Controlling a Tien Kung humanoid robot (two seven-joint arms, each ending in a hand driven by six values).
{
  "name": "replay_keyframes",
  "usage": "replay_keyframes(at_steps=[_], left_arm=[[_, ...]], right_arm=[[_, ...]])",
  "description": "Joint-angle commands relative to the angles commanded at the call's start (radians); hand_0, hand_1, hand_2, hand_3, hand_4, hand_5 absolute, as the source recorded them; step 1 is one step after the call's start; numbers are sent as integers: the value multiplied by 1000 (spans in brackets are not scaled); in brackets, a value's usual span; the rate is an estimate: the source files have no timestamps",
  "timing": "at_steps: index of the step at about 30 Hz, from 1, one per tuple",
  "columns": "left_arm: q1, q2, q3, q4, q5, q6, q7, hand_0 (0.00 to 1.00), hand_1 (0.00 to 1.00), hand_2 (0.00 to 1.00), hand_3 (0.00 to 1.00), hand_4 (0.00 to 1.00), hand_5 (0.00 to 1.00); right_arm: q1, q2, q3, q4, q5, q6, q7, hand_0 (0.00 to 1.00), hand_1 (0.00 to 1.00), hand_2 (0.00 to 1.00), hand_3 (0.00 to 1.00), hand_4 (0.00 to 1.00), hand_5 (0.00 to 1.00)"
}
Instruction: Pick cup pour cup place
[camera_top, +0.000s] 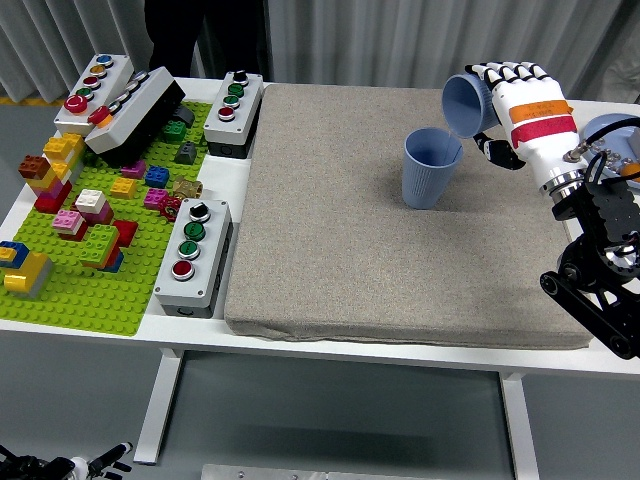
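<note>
On the far right of the grey mat: right hand (505, 100), white with black finger joints, fingers curled around a blue cup (468, 103).
Held cup: tipped on its side, mouth facing left and down, its lip just above the far right rim of the standing cup; whether the two touch cannot be told.
Standing cup: second blue cup (431, 168), upright on the mat, in the right far quarter, well clear of every mat edge.
Mat: grey felt pad (400, 290) covering most of the white surface (245, 178); its near edge runs just short of the surface's near edge, its right edge passes under the robot's forearm.
Open room: the mat's whole left half and near half lie bare; broad free space left of and in front of the standing cup.
Right arm: black linkage (600, 290) comes in from the right edge, overhanging the mat's right near corner.
Left hand: partly in view at the bottom left edge.
Left side of surface: green building-brick baseplate (90, 300) with coloured bricks (95, 235) scattered on it, reaching the left near corner.
Button boxes: one grey box (193, 255) just beside the mat's left edge near the front; another (234, 112) at the mat's far left corner; two more (120, 100) lie tilted at the baseplate's far end.
Far side: a person's dark trouser legs (205, 35) stand behind the surface, before a grey curtain.
Right far corner: part of a blue-rimmed object (610, 128) shows behind the wrist; too hidden to name.
</note>
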Motion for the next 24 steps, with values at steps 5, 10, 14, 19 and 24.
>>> replay_keyframes(at_steps=[5,10,14,19,24], left_arm=[[0,0,-1,0,2,0,0,856,869,885,773,601,998],[1,-1,-2,0,2,0,1,856,869,885,773,601,998],[2,-1,-1,0,2,0,1,856,869,885,773,601,998],[5,-2,2,0,-1,0,1,855,869,885,773,601,998],[7,-2,6,0,-3,0,1,855,869,885,773,602,998]], right_arm=[[-3,1,10,1,28,6,2,726,567,476,495,512,2],[-6,6,28,2,127,16,15,726,567,476,495,512,2],[-9,12,48,-2,291,16,58,726,567,476,495,512,2],[-17,24,100,-7,487,41,122,727,571,478,500,513,2],[-36,43,221,-7,696,150,143,727,572,480,500,513,2]])
